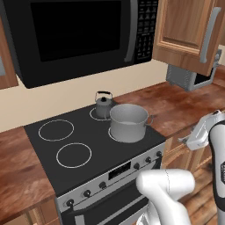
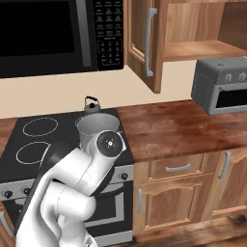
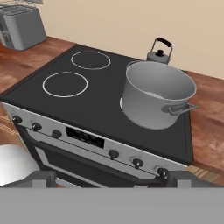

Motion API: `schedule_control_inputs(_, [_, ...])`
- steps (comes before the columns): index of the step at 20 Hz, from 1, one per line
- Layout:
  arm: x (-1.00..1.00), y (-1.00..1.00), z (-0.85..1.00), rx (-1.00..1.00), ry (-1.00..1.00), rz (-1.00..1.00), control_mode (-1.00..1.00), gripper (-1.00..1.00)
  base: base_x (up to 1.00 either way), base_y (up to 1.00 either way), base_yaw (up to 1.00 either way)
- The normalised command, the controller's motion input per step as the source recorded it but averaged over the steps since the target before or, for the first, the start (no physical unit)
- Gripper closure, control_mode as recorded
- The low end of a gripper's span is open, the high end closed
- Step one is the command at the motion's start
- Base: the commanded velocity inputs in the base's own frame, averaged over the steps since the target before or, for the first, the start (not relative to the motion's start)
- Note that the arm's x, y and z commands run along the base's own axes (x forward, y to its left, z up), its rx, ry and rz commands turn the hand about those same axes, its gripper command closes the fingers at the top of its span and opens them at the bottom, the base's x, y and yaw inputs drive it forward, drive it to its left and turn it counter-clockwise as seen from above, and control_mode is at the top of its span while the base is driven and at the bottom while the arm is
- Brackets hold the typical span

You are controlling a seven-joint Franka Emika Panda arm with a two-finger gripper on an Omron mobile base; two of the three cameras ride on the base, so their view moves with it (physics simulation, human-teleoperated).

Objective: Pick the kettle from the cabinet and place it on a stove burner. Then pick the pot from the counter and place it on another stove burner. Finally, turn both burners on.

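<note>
Fingers [image 3: 109, 178] are standing spread wide and gripping nothing, hovering in front of the stove's knob row [image 3: 113, 154]; beyond and right of them the pot [image 3: 156, 94], wide, light grey, straight-sided with a loop handle, is sitting on the near ring of the black cooktop [image 3: 92, 103]; behind it the small grey kettle [image 3: 158, 53] with arched black handle is resting on the far ring; no legible writing is showing.

Black microwave [image 1: 74, 35] hangs above and ahead of my gripper. Grey toaster oven [image 2: 223, 90] sits ahead, off to my right, door shut.
</note>
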Motion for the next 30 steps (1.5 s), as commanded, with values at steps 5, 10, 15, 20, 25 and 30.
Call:
schedule_control_inputs(5, [0.00,0.00,0.00,0.00,0.00,0.00,1.00,-1.00,-0.18,0.01,0.00])
schedule_control_inputs(10, [0.00,0.00,0.00,0.00,0.00,0.00,1.00,-1.00,-0.37,0.18,-0.02])
schedule_control_inputs(15, [0.00,0.00,0.00,0.00,0.00,0.00,1.00,-1.00,-0.33,0.36,-0.04])
schedule_control_inputs(20, [0.00,0.00,0.00,0.00,0.00,0.00,1.00,-1.00,-0.28,0.40,-0.03])
schedule_control_inputs(25, [0.00,0.00,0.00,0.00,0.00,0.00,1.00,-1.00,-0.20,0.32,-0.02])
schedule_control_inputs(30, [0.00,0.00,0.00,0.00,0.00,0.00,1.00,-1.00,-0.02,0.20,0.00])
